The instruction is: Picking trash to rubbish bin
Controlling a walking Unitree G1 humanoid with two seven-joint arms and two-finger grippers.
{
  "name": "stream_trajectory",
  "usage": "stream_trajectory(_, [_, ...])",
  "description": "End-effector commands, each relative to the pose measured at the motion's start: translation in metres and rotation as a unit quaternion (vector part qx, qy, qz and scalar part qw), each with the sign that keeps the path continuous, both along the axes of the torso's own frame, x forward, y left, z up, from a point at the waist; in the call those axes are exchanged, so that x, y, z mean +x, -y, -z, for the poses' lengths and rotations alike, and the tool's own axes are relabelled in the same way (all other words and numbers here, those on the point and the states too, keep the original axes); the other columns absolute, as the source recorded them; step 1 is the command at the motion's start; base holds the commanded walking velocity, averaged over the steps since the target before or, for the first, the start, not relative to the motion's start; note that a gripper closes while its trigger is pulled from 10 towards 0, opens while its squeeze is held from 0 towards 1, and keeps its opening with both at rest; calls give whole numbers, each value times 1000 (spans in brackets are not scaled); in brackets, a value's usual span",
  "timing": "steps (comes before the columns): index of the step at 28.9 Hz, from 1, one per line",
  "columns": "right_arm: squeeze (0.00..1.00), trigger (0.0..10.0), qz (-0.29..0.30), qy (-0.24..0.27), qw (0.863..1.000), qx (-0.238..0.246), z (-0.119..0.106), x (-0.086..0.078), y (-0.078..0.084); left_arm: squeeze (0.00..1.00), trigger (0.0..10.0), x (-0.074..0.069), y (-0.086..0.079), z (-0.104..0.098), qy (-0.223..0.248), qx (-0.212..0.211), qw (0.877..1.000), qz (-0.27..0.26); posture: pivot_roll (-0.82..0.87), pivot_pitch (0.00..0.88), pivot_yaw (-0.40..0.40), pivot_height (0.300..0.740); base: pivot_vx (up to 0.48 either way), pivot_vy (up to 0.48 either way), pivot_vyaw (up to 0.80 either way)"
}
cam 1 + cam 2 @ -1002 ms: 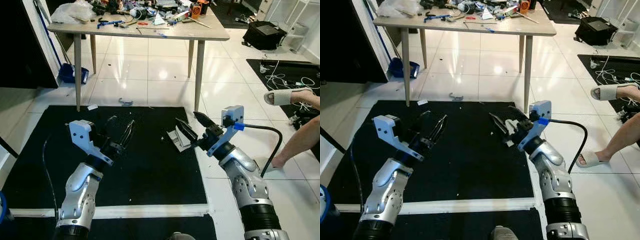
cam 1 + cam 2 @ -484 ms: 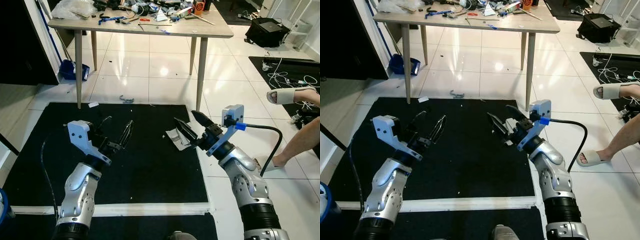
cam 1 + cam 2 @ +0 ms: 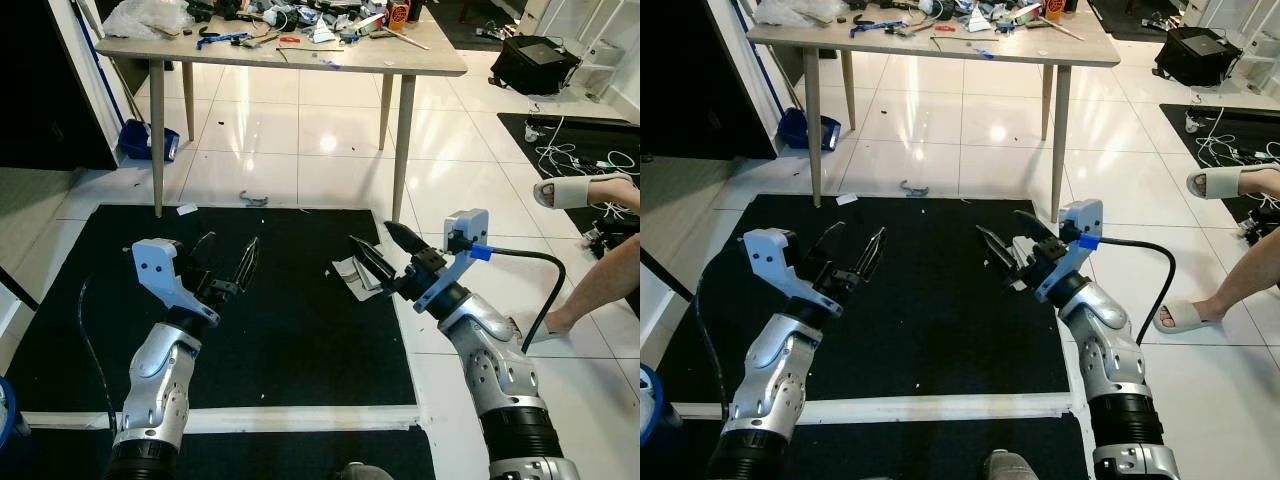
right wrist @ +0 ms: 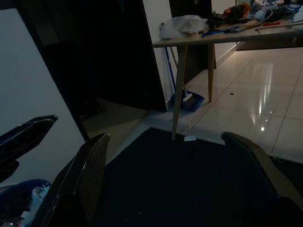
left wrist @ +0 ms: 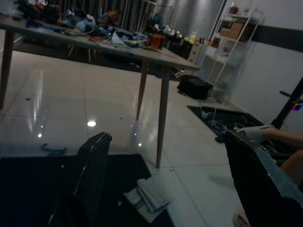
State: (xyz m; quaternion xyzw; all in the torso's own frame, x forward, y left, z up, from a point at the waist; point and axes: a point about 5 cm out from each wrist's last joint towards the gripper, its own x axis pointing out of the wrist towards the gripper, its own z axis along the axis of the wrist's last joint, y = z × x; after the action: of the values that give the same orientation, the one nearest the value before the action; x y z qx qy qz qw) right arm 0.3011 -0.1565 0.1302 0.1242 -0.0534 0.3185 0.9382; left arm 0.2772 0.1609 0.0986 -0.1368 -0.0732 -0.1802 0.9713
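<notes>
The right end effector (image 3: 381, 249) hovers with its two black fingers spread wide and nothing between them, high above the floor, with the crumpled paper (image 3: 357, 277) far below on the black mat (image 3: 290, 330). The left end effector (image 3: 226, 262) is held out over the mat too, fingers likewise spread and empty, well apart from the paper.

From where things lie, I'd say the job has hardly started: the paper sits on the floor untouched, near the mat's right edge and close to the foot of one counter leg (image 3: 400, 150). Grasping it, lifting it and carrying it to a bin all remain. A blue rim with something pale inside, low in the right wrist view (image 4: 21, 201), may be the bin, though I cannot be sure.

The paper itself looks like a few white, folded or creased sheets lying flat and slightly fanned, light and thin; in the left wrist view (image 5: 147, 195) it shows as a small pleated bundle. Smaller white specks dot the mat, and a small grey scrap (image 3: 252, 199) lies on the tiles beyond it. A person's leg and slipper (image 3: 575, 190) are off to the right.
</notes>
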Motion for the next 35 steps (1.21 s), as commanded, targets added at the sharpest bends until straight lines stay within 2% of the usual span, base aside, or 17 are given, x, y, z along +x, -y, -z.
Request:
stream_trajectory(1, [0, 10000, 0, -9, 1000, -6, 4, -2, 0, 0, 10000, 0, 0, 6, -19, 4, 1000, -6, -23, 0, -7, 740, 0, 0, 0])
stream_trajectory(13, [0, 10000, 4, -6, 1000, -1, 4, -4, -4, 0, 10000, 0, -4, 5, -30, 1, 999, -20, -7, 0, 8, 740, 0, 0, 0])
stream_trajectory(35, [0, 10000, 7, -5, 1000, -7, 3, -3, -5, 0, 10000, 1, -1, 1, -31, 12, 999, -16, -6, 0, 9, 740, 0, 0, 0])
